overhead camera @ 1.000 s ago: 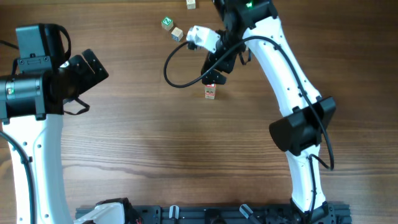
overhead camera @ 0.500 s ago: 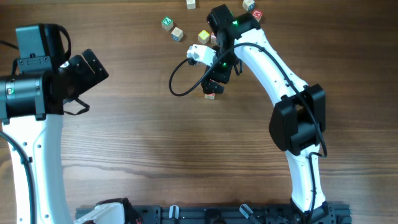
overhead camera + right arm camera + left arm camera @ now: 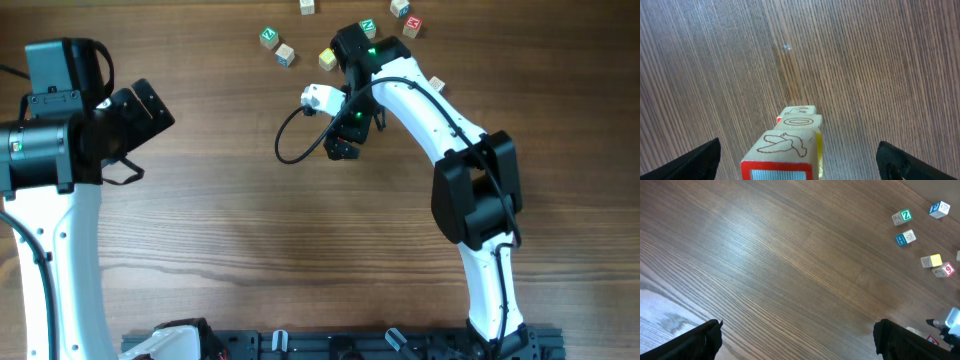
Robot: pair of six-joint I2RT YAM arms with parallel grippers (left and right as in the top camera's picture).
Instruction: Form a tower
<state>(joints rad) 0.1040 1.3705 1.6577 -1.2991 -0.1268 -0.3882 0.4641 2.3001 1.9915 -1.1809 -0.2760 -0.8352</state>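
wood desk (image 3: pixel 220 230) carries everything. left arm (image 3: pixel 60 150) sits at the left edge, left tool (image 3: pixel 799 330) spread wide over bare wood, holding nothing, well apart from the work. right arm (image 3: pixel 450 130) reaches over the far middle. right tool (image 3: pixel 343 148) hangs over the tower (image 3: pixel 790 137), fingers (image 3: pixel 697 160) fully apart either side, no contact, likely so the stack stands on its own. tower is upright, three cubes, hidden from overhead by the tool; alignment hard to judge. loose cubes beyond it: yellow cube (image 3: pixel 327 59), green z cube (image 3: pixel 268 37), red cube (image 3: pixel 413 26), near but not touching. black cable (image 3: pixel 280 145) loops just beside the stack, a possible snag.
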